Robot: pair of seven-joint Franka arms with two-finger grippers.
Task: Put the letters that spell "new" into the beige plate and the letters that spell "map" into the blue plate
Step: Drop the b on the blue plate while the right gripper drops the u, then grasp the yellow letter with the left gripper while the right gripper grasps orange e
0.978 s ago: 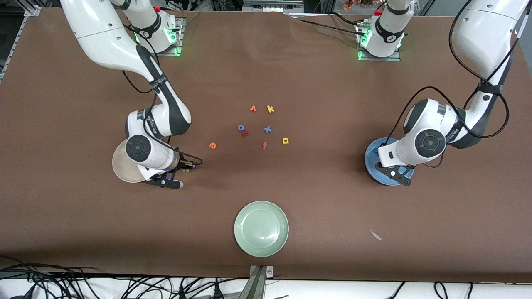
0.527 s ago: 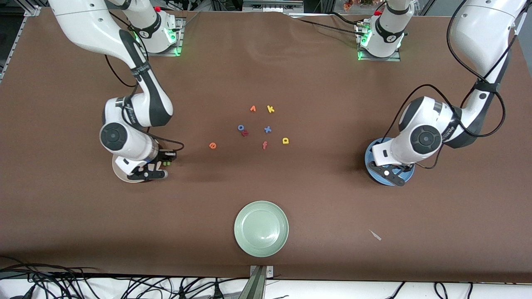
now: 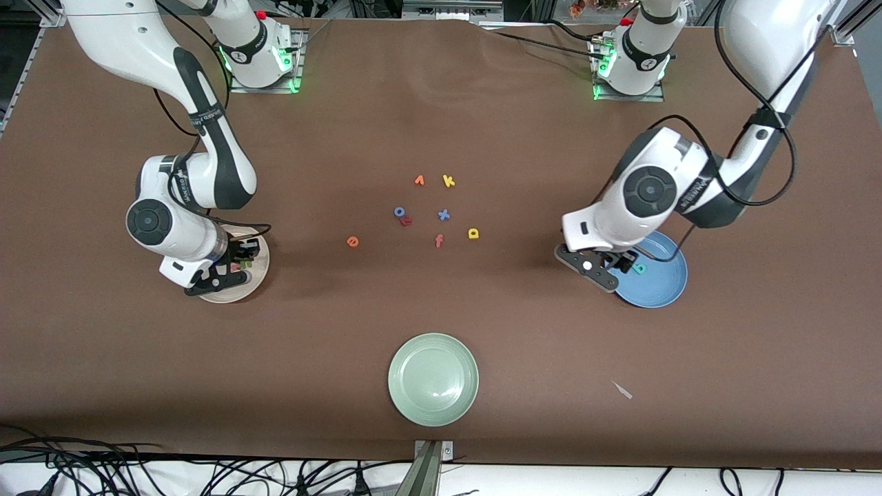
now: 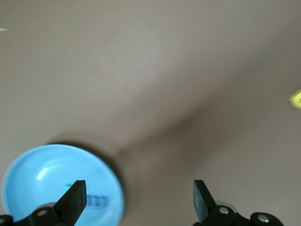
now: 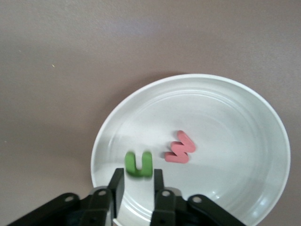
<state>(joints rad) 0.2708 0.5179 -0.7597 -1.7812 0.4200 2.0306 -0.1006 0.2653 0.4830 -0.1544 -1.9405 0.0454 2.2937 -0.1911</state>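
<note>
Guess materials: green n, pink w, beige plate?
Green n and pink w: likely foam, matte, thick with soft rounded edges. Beige plate: looks like glazed ceramic or hard plastic, smooth with a faint sheen and concentric rings; can't say which.

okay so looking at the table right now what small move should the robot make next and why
Probably send the left hand, open beside the blue plate, toward the yellow a on the table. The teal p and blue m already lie in that plate, so a is what "map" lacks. The right hand is over the beige plate, at the green n.
</note>
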